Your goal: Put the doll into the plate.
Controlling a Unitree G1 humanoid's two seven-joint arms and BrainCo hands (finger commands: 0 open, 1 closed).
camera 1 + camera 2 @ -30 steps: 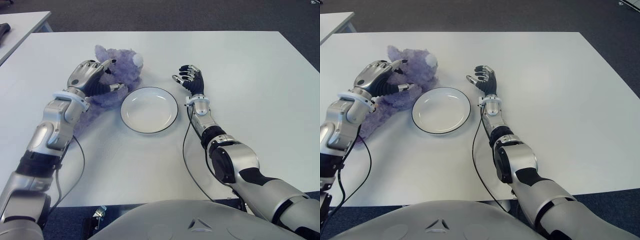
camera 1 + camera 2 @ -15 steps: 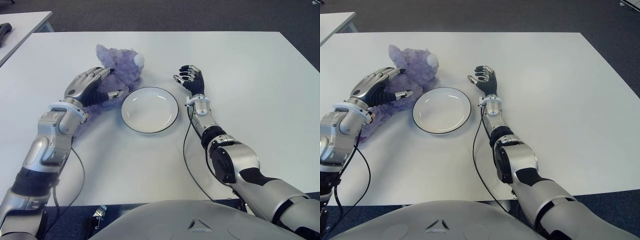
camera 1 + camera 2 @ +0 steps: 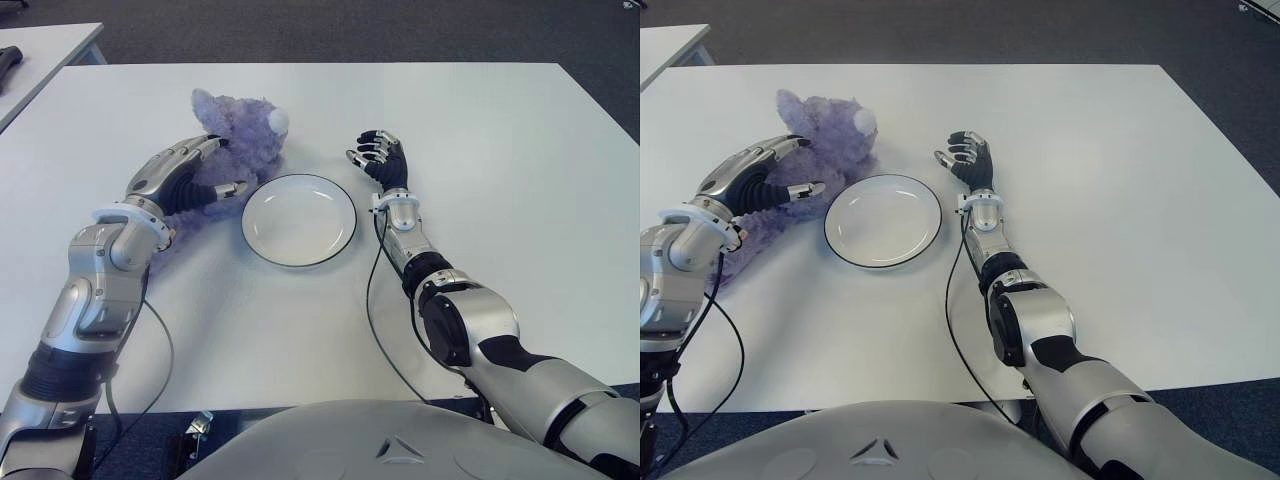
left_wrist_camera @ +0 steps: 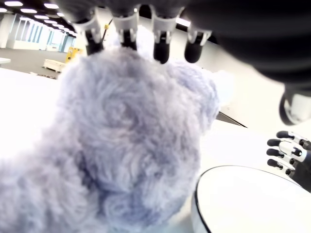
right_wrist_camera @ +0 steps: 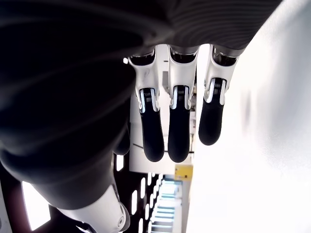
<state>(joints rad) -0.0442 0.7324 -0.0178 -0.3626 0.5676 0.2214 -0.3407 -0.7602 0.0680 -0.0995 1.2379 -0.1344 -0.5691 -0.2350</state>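
L hand (image 3: 185, 175) over doll (image 3: 240, 135), open.

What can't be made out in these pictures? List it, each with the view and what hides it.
- Doll: its lower body is covered by the left hand and forearm in both eye views.
- Contact between the left hand's fingers and the doll: the left wrist view shows only fingertips above the fur, so grip is unclear.
- Plate: cut off by the left wrist view's edge.
- Right hand: its palm is turned out of sight in both eye views.

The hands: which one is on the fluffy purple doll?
The left hand. Its open fingers lie spread over the purple doll, left of the plate. The right hand shows right of the plate, holding nothing.
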